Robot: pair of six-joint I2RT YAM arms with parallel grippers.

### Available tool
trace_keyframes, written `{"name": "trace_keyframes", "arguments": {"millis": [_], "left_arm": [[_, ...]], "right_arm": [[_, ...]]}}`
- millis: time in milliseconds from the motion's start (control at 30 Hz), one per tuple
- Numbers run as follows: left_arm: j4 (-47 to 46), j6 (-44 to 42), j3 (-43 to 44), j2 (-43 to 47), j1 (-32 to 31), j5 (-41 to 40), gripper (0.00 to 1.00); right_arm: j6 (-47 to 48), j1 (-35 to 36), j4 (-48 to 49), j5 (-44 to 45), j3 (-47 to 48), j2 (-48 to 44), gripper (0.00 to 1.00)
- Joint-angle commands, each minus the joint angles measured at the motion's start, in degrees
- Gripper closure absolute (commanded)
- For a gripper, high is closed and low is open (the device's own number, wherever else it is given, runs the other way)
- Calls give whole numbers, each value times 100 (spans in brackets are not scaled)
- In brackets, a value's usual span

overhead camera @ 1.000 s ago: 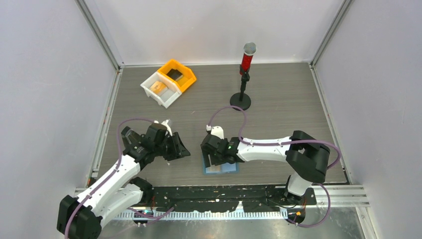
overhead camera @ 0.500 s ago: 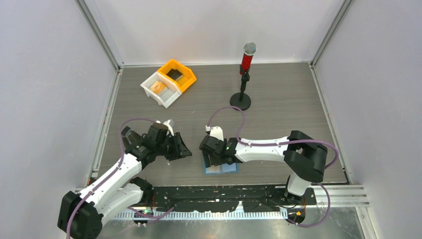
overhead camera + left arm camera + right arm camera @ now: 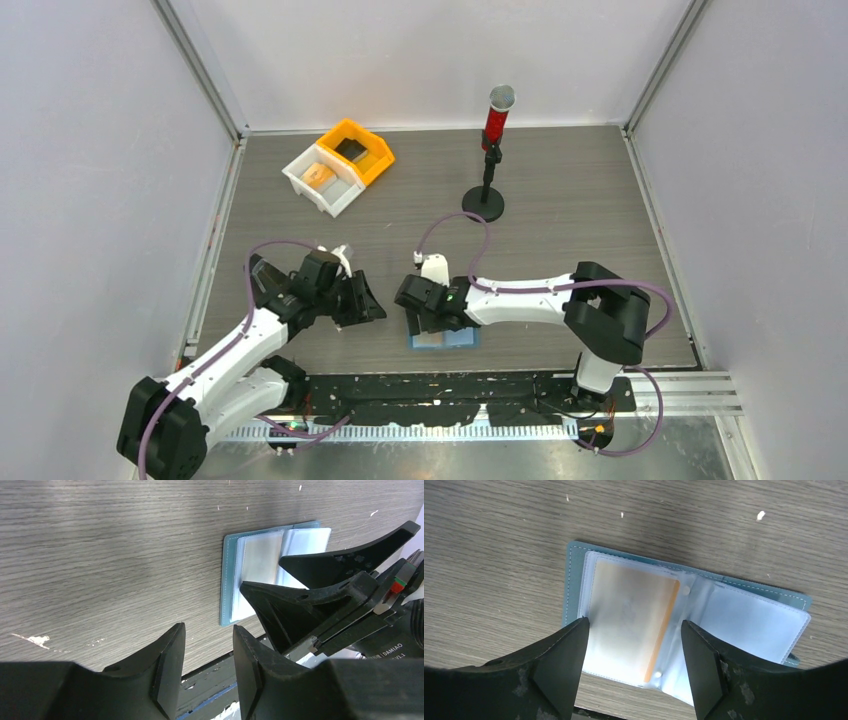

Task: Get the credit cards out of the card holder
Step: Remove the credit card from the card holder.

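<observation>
One orange-tan card (image 3: 631, 612) shows in the card holder (image 3: 744, 617), which lies open and flat on the desk (image 3: 499, 540) close to its near edge, with its clear sleeves facing up. The right jaws stand open over that page, one finger on each side of the card, gripping nothing.

The main risk lies in the sleeve. It is soft clear plastic, so jaws closing across the page would likely pinch sleeve and card together. The whole holder would then lift or drag instead of the card sliding free. A drag toward the arms could push the holder off the near edge.

Nothing pins the holder down. The left jaws hover just to its left, partly open and empty, not touching it. If they come in to hold it, the two sets of fingers could knock together over so small a wallet.

The right-hand sleeve looks empty, though I cannot tell for sure.

Farther back, the white bin (image 3: 303, 176) holds a tan piece and the orange bin (image 3: 375, 155) a dark one. A thin card gripped by its edge could slip on the way there. The red stand (image 3: 492, 150) at the far side is well apart from all this.
</observation>
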State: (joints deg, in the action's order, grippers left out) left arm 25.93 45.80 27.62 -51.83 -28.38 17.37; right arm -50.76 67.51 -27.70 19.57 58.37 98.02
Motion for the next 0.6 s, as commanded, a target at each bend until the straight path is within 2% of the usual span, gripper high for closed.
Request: {"name": "trace_keyframes", "arguments": {"millis": [0,200,567], "left_arm": [[-256,-148,-70,145,28,139,58],[-188,-168,-81,172,30,174,57],[204,-312,163,125,26,47,57]], "right_arm": [[-187,102,-66,184,193,186,26],[-129,113,45,99,96,150,34],[116,86,1124,-540,-405,-314,51]]}}
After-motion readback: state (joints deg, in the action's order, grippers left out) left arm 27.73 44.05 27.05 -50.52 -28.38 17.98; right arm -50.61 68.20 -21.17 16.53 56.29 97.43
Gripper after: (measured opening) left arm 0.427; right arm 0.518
